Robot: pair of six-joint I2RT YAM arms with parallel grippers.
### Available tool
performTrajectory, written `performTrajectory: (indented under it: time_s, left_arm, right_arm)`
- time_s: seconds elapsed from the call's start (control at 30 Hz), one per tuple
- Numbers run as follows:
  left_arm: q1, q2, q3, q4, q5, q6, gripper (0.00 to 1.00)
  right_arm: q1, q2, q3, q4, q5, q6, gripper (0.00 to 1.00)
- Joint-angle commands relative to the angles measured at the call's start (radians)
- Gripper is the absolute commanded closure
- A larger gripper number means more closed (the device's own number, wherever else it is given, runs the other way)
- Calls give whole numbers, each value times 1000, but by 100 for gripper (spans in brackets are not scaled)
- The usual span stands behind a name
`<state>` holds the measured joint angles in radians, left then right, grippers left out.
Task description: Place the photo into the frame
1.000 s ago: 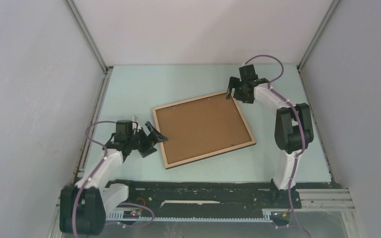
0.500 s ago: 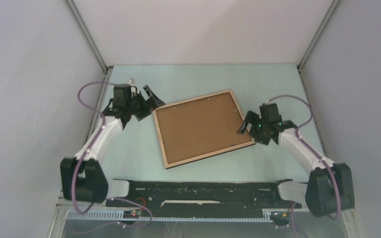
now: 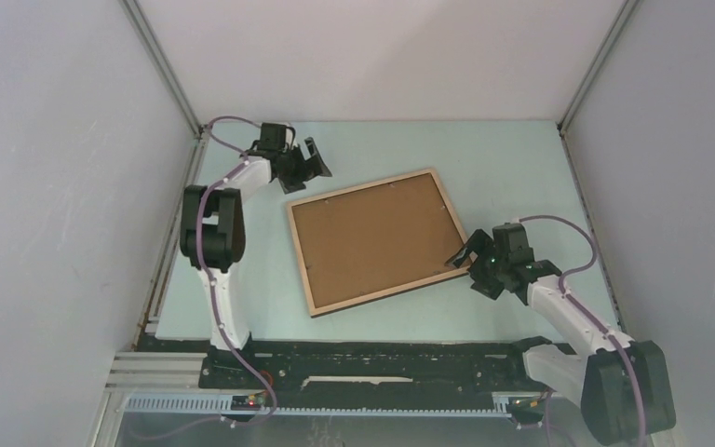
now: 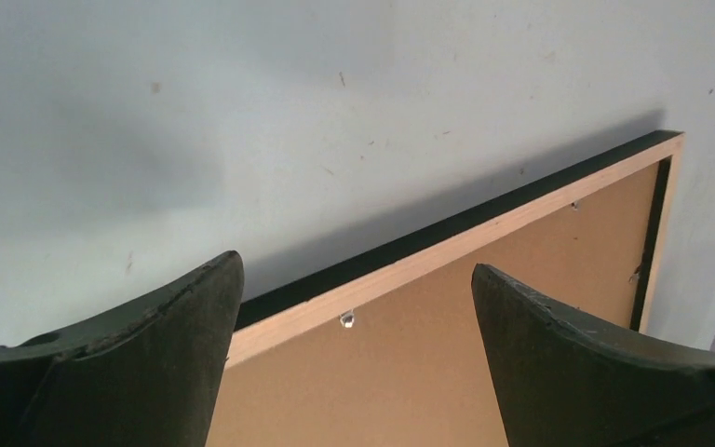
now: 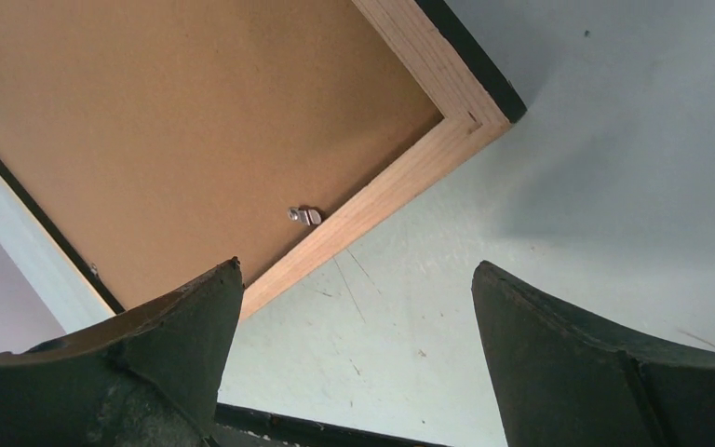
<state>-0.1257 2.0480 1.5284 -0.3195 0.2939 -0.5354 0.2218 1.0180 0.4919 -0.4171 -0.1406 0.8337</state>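
Top external: frame (image 3: 396, 287) lies back-up mid-counter (image 3: 512, 158), brown backing board (image 3: 377, 237) seated in it.
Photo: not visible, perhaps under the board.
Left jaws: released, empty, beside far-left corner.
Right jaws: released, empty, beside near-right corner.
Remaining: apparently little, can't confirm.

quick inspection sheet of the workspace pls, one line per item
surface: pale green table, faint scuffs
job's things: frame face down, brown backing board inside its rim; photo not seen
clutter: nothing seen
grippers: left gripper jaws open by the frame's far left corner; right gripper jaws open by its near right corner; both empty
cables: purple cable along each arm, clear of the frame
surroundings: plain white walls on three sides
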Motion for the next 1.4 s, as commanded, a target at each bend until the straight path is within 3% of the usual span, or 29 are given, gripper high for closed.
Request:
performTrajectory:
  time_s: [0.0,0.1,0.3,0.5,0.63,0.87,1.07,1.37]
  left_arm:
    - [-25,82,151,-121,83,84,0]
    - [-30,104,152,-170,85,69,0]
    - [-51,-7,-75,-144,94,-48,0]
    - [-53,-256,-441,10,242,-170,0]
    - [-49,-406,-619,73,239,-172,0]
    - [-28,-355,-650,53,274,-109,0]
    - [26,-346,-687,143,333,-195,0]
    - [41,-345,-705,189,366,-228,1]
  right_arm:
    - [-4,52,-40,178,-41,69,1]
    - [-7,124,-42,257,-62,79,1]
    - [-21,326,36,365,-98,60,4]
    - [-40,498,224,281,-106,-80,6]
    - [-52,572,351,190,-103,-208,7]
    - [-68,627,457,58,-22,-294,15]
    - [-97,651,485,2,30,-285,30]
    - [-120,710,546,5,-9,-240,32]
